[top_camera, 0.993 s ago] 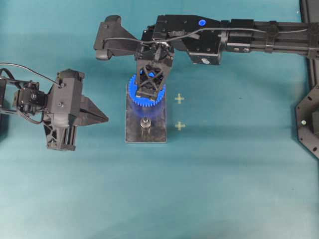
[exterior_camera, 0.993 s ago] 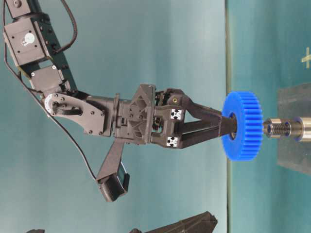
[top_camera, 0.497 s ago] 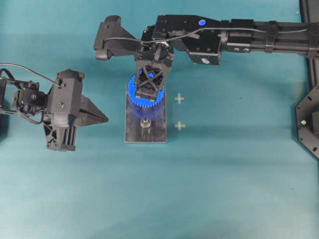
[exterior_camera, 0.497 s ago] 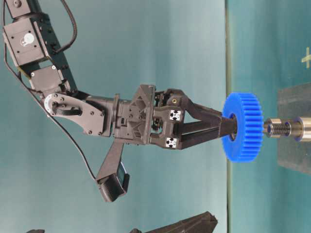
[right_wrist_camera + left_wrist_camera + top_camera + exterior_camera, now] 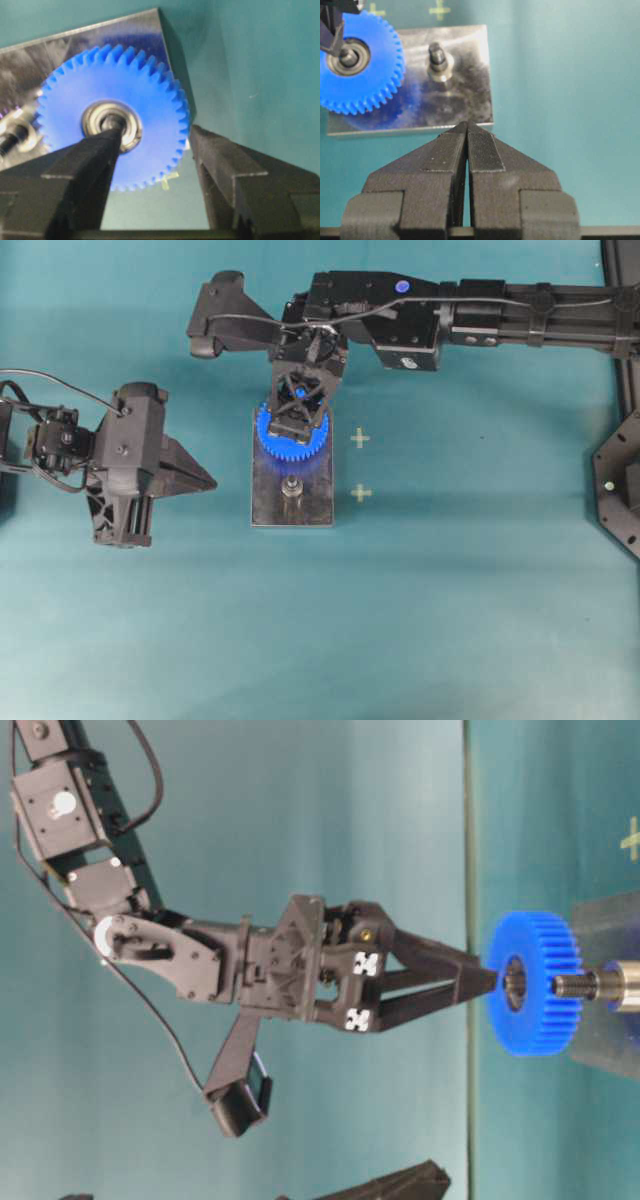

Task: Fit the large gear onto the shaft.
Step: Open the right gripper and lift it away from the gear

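Observation:
The large gear [image 5: 283,448], bright blue with a silver bearing hub, sits over the far shaft of the grey plate [image 5: 290,512]. At table level the shaft's threaded end [image 5: 575,985] reaches into the gear [image 5: 540,1015]. My right gripper [image 5: 297,420] hangs above it with its jaws apart. In the right wrist view [image 5: 154,131] one finger is over the hub and the other is just outside the teeth of the gear [image 5: 150,95]. My left gripper [image 5: 212,478] is shut and empty, left of the plate. Its wrist view [image 5: 467,125] shows the gear [image 5: 370,75].
A second bare shaft [image 5: 292,487] stands on the near half of the plate; it also shows in the left wrist view [image 5: 437,55]. Two yellow cross marks [image 5: 360,439] lie on the teal table right of the plate. A black frame [image 5: 620,480] is at the right edge.
The gear has dropped away from the right gripper's fingertips and down onto the shaft. The right gripper lowered slightly. The left arm has not moved.

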